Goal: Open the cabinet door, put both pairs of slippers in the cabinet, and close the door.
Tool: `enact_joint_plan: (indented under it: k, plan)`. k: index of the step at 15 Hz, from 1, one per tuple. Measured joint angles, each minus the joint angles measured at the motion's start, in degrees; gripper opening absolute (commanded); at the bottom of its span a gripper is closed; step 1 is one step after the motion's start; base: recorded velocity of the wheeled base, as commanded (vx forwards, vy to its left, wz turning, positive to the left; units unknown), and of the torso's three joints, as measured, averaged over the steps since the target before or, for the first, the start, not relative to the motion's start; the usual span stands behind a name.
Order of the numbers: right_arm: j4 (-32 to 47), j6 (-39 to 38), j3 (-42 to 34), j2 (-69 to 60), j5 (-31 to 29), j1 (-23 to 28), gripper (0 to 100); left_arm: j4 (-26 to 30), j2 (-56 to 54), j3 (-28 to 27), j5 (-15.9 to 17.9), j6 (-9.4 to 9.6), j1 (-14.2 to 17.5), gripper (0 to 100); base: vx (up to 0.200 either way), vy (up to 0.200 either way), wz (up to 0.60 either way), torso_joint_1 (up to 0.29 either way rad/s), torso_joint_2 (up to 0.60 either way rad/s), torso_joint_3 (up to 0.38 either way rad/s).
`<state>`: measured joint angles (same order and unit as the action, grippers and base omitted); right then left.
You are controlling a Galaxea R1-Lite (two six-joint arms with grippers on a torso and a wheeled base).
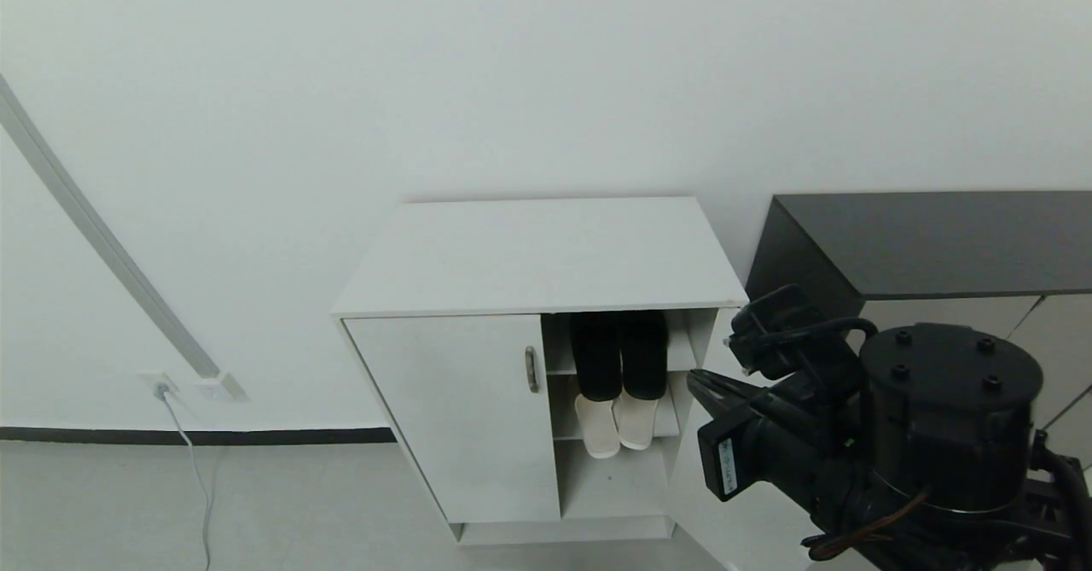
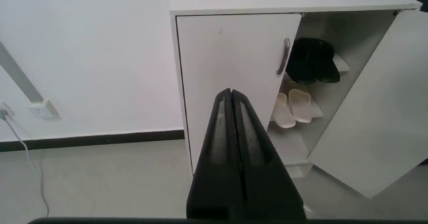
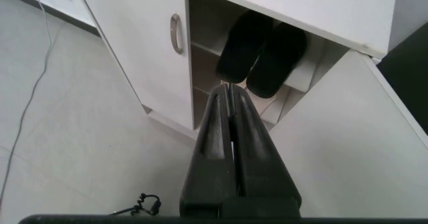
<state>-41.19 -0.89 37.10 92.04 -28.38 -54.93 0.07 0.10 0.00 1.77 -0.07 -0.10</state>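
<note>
The white cabinet (image 1: pixel 546 255) stands against the wall. Its open door (image 2: pixel 384 110) is at 3 o'clock and its closed door (image 1: pixel 452 417) at 9 o'clock. Inside, the black slippers (image 1: pixel 618 353) lie on the upper shelf, with the white slippers (image 1: pixel 616 422) on the shelf at their 6 o'clock. My right hand (image 3: pixel 229 87), clenched on nothing, hangs at 3 o'clock of them. My left hand (image 2: pixel 231 93) is clenched and empty too.

The white cabinet (image 1: pixel 546 255) stands before me. Its left door (image 1: pixel 461 417), with a slim metal handle (image 1: pixel 531 369) at its inner edge, is shut. Its right door (image 2: pixel 378 117) is swung wide open. In the open half I see 2 pairs of slippers. The black pair (image 1: pixel 618 353) lies on the upper shelf (image 1: pixel 681 359), the white pair (image 1: pixel 616 422) on the shelf below (image 1: pixel 667 422). Each pair lies side by side, overhanging its shelf's front edge.
</note>
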Motion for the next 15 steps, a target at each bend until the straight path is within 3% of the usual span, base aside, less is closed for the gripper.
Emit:
enact_joint_plan:
  k: [5,12,15]
  plan:
    - [0.0,0.1,0.1,0.0,0.0,0.0,0,0.0,0.0,0.0,0.0,0.00,0.0,0,0.000,0.000,-0.60,0.006,0.00,-0.002]
    - [-1.0,0.9,0.3,0.0,0.0,2.1,0,0.0,0.0,0.0,0.0,0.02,0.0,0,0.000,0.000,0.00,0.000,0.00,0.000]
    - [-2.7,2.8,0.2,-0.3,0.0,4.3,0,0.0,0.0,0.0,0.0,0.00,0.0,0,-0.200,0.000,0.00,0.005,0.00,0.004]
